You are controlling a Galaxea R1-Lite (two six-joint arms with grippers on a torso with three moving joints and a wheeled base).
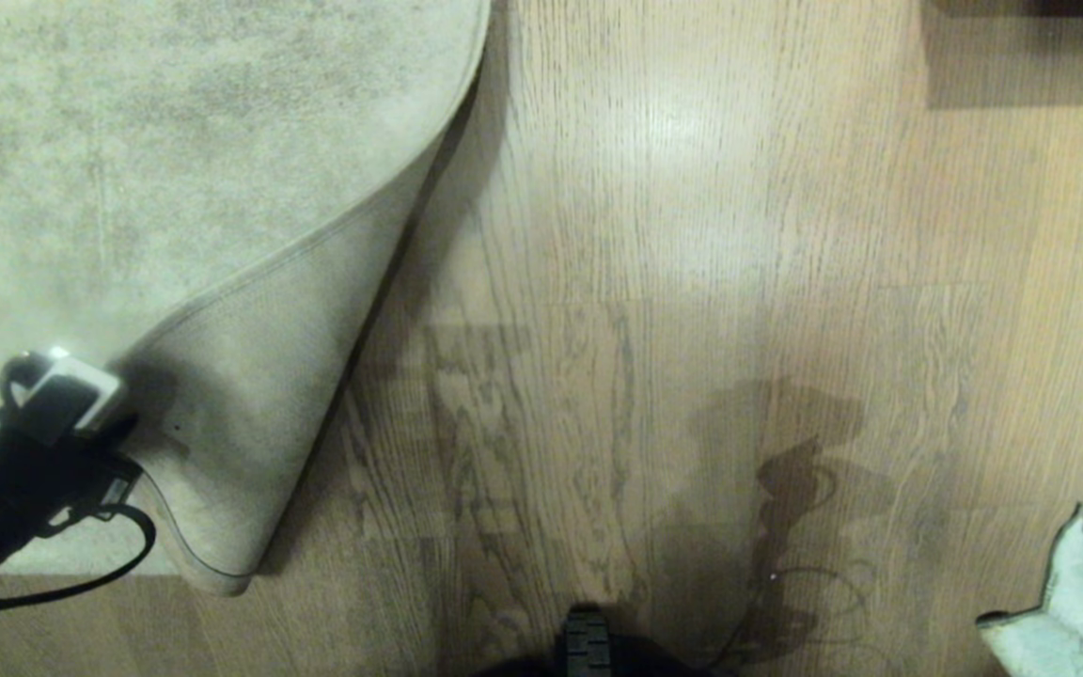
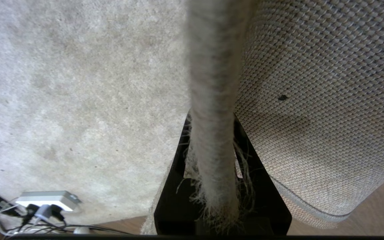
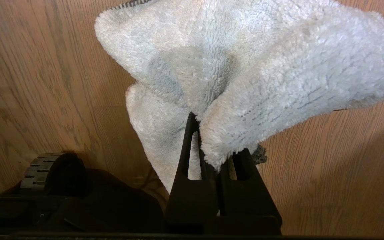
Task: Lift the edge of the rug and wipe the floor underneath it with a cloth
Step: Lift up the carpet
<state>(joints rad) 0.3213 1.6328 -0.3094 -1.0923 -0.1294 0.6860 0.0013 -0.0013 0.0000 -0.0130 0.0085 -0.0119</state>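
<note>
One rug, mottled beige-grey, its near corner folded back so the woven tan backing faces up; the rug edge (image 2: 213,100) is clamped between the closed jaws of the left gripper (image 2: 212,156), frayed threads spilling around the black fingers. One left arm, low at the left of the head view, reaching in over the pile with a white box on its wrist. One cloth (image 3: 245,70), pale blue-white and fluffy, pinched in the closed right gripper (image 3: 213,146) and hanging above the floor (image 1: 692,282), seen at the lower right corner of the head view. One wood-grain floor, bare beside the turned-back corner. One white power strip (image 2: 47,199) with several plugged cables, apparently lying on the rug.
</note>
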